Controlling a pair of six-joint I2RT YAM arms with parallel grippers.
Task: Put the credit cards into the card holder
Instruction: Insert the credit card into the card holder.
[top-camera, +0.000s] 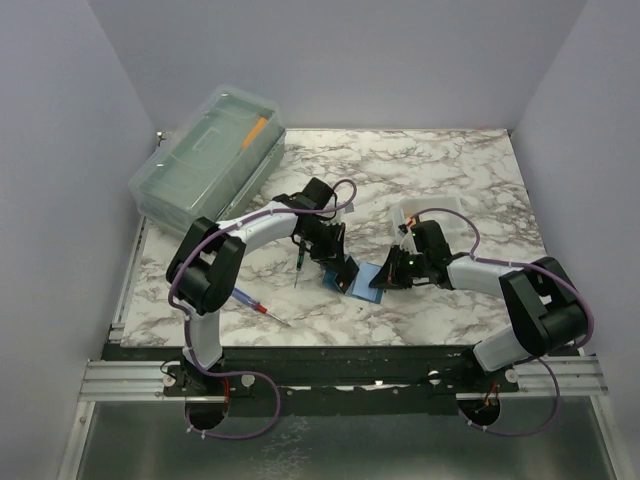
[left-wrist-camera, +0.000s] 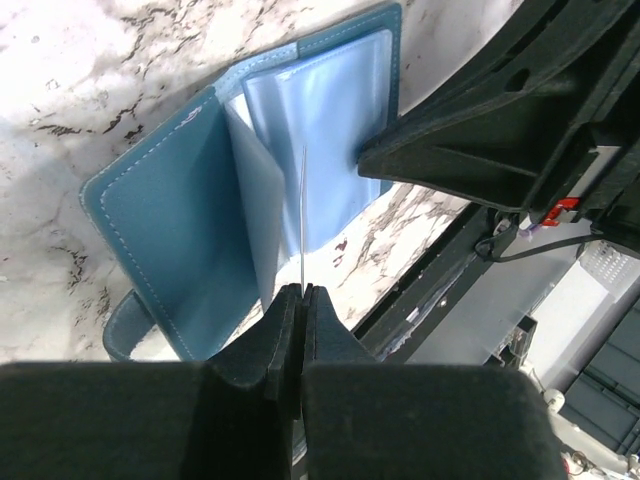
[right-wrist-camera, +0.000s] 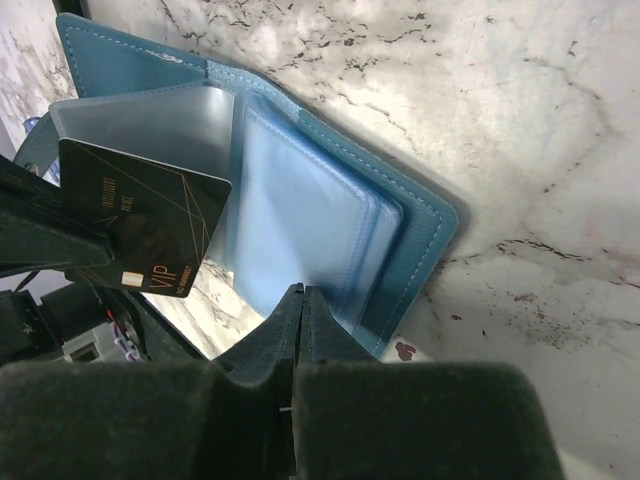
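The teal-blue card holder (top-camera: 366, 284) lies open on the marble table, its clear sleeves (right-wrist-camera: 300, 200) fanned up from the cover (left-wrist-camera: 170, 220). My left gripper (left-wrist-camera: 302, 290) is shut on a credit card (left-wrist-camera: 302, 215), seen edge-on there and standing just over the sleeves. From the right wrist the credit card (right-wrist-camera: 145, 225) is black with gold lines and "VIP", at the holder's left side. My right gripper (right-wrist-camera: 303, 292) is shut, its tips pinched on the near edge of a clear sleeve. In the top view the left gripper (top-camera: 342, 270) and the right gripper (top-camera: 386, 272) flank the holder.
A big clear lidded box (top-camera: 205, 160) stands at the back left. A small translucent white tray (top-camera: 432, 212) sits behind the right wrist. A blue-and-red screwdriver (top-camera: 262, 308) lies near the front left, and a dark pen (top-camera: 298, 262) lies beside the left gripper.
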